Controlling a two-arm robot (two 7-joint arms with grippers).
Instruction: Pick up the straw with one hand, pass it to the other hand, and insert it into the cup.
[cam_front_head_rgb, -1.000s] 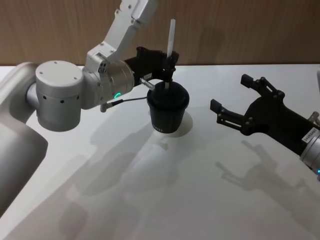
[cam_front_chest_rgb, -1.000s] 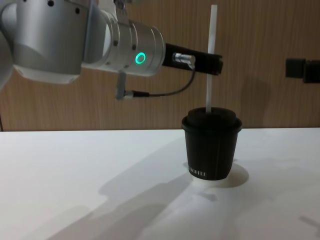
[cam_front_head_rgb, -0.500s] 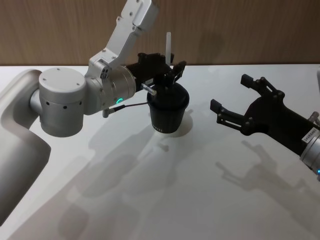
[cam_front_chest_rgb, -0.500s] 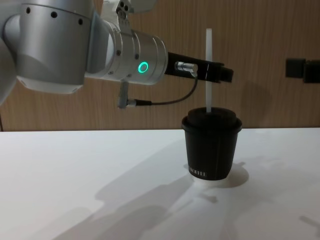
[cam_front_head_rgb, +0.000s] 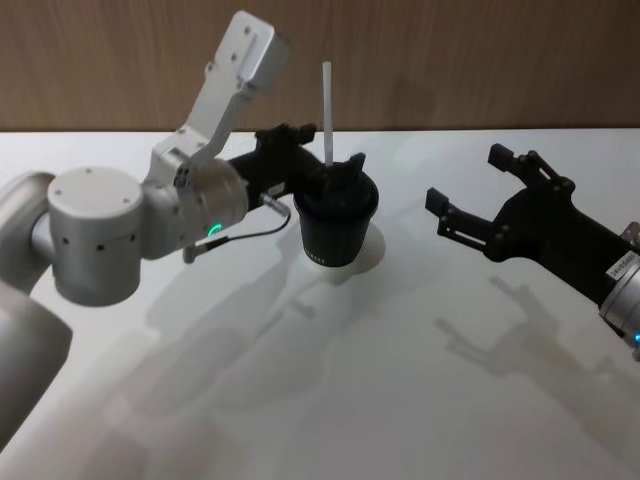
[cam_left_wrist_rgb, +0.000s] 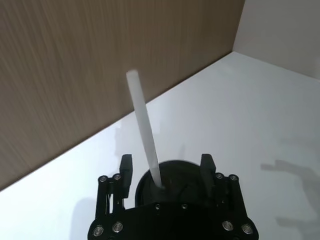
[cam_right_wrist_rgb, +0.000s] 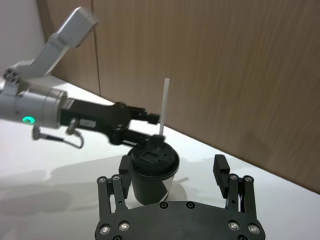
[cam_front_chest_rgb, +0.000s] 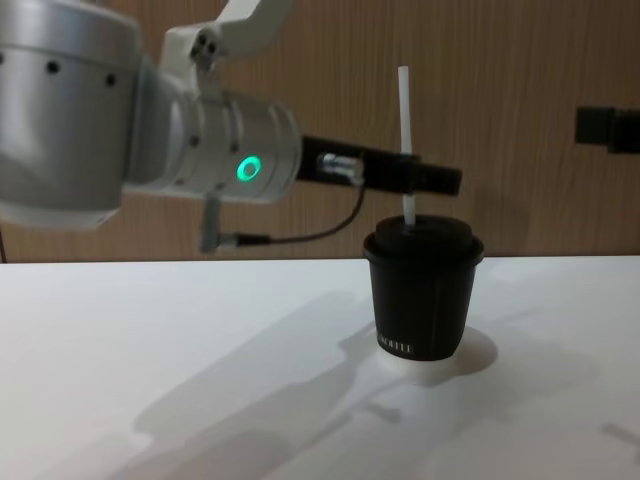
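Note:
The white straw (cam_front_head_rgb: 326, 110) stands nearly upright in the domed lid of the black ribbed cup (cam_front_head_rgb: 337, 225) at the table's middle. My left gripper (cam_front_head_rgb: 332, 150) hovers just over the lid, open, its fingers either side of the straw without touching it; the left wrist view shows the straw (cam_left_wrist_rgb: 142, 130) free between the fingers (cam_left_wrist_rgb: 125, 165) above the lid (cam_left_wrist_rgb: 172, 179). From the side the straw (cam_front_chest_rgb: 404, 110) rises from the cup (cam_front_chest_rgb: 422, 300) past the left gripper (cam_front_chest_rgb: 440, 180). My right gripper (cam_front_head_rgb: 466, 178) stays open to the cup's right, empty.
The white table (cam_front_head_rgb: 350, 390) runs back to a wooden wall panel (cam_front_head_rgb: 480, 60). My left arm's silver wrist with its green ring light (cam_front_chest_rgb: 245, 168) and black cable hangs left of the cup. In the right wrist view the cup (cam_right_wrist_rgb: 150, 172) stands ahead of the right gripper (cam_right_wrist_rgb: 172, 165).
My left gripper has let go of the straw and opened, then sunk to just above the lid. The straw has slid deeper into the cup. The right gripper has barely shifted.

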